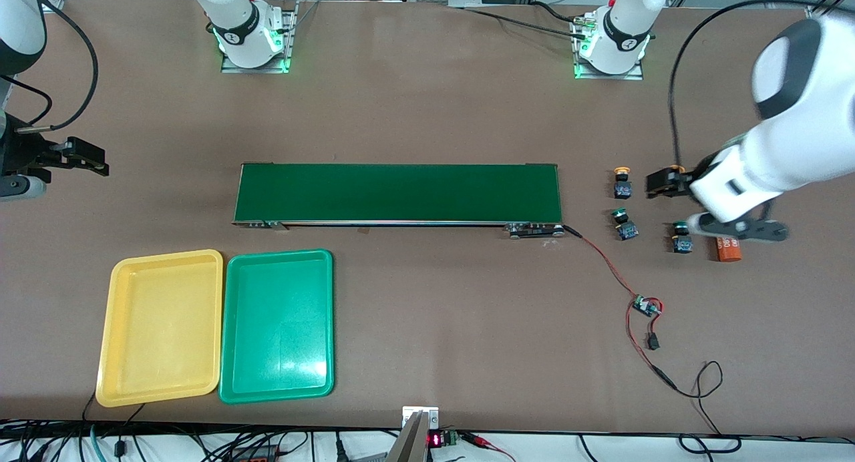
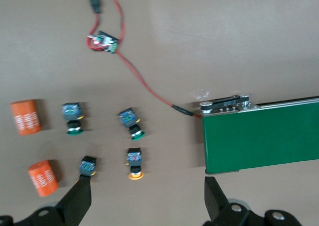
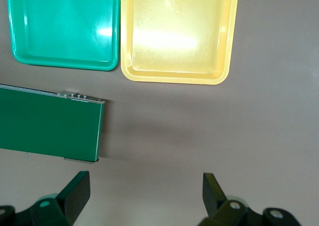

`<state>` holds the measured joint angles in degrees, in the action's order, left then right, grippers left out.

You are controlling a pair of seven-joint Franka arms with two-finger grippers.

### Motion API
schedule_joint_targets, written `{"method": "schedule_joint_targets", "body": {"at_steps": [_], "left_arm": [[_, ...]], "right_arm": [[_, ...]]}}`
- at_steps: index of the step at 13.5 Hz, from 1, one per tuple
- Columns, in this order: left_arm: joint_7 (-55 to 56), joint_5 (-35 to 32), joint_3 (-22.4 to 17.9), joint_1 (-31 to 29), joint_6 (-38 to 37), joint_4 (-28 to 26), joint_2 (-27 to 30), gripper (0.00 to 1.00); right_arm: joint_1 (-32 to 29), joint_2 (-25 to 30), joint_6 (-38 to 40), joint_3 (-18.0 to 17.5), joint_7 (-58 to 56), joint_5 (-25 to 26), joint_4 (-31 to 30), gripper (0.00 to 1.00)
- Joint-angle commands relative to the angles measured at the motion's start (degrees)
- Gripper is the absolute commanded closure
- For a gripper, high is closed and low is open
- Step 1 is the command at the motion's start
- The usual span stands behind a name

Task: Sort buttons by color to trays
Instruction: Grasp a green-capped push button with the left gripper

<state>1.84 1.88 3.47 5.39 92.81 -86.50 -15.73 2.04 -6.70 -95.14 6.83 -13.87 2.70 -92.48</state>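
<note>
A long dark-green conveyor belt (image 1: 398, 193) lies in the middle of the brown table (image 1: 427, 328). Everything here is placed from that belt.

Past the belt's end on the left arm's side sit four small buttons. One yellow-capped button (image 1: 622, 183) is closest to that belt end. A second yellow-capped button (image 2: 87, 167) sits well below a finger of the left gripper (image 2: 144, 198), and they are not touching. One green-capped button (image 1: 625, 225) sits a bit nearer the front camera than the first yellow one. The other green-capped button (image 1: 681, 238) is farther from the belt end. Two orange cylinders (image 2: 26, 117) lie farthest out from the belt, past the buttons.

The left gripper hangs over the buttons near that belt end. Its jaws are spread wide and hold nothing.

The right gripper (image 3: 144, 196) waits over bare table past the belt's other end, on the right arm's side. Its jaws are wide too, with nothing in them.

The yellow tray (image 1: 120, 275) and the green tray (image 1: 230, 382) lie side by side, touching, nearer the front camera than the belt, toward its right-arm end. The green one is closer to the belt's middle.

A red wire (image 1: 604, 262) runs from the belt's button end to a tiny circuit board (image 1: 646, 306).
</note>
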Motion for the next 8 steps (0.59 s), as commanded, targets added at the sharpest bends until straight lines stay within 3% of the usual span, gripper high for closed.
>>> {"method": "schedule_joint_targets", "body": {"at_steps": [1, 3, 8], "left_arm": [[-0.3, 0.0, -0.2, 0.2, 6.4, -7.3, -0.2, 0.00], [-0.7, 0.1, -0.3, -1.2, 14.5, -13.6, -0.1, 0.00], [1.4, 0.1, -0.3, -4.4, 25.5, -26.2, -0.1, 0.00]], "right_arm": [[-0.4, -0.2, 0.1, -0.2, -0.7, 0.6, 0.7, 0.00], [-0.4, -0.2, 0.1, -0.2, -0.7, 0.6, 0.7, 0.00], [-0.5, -0.2, 0.0, -0.2, -0.7, 0.6, 0.7, 0.00]]}}
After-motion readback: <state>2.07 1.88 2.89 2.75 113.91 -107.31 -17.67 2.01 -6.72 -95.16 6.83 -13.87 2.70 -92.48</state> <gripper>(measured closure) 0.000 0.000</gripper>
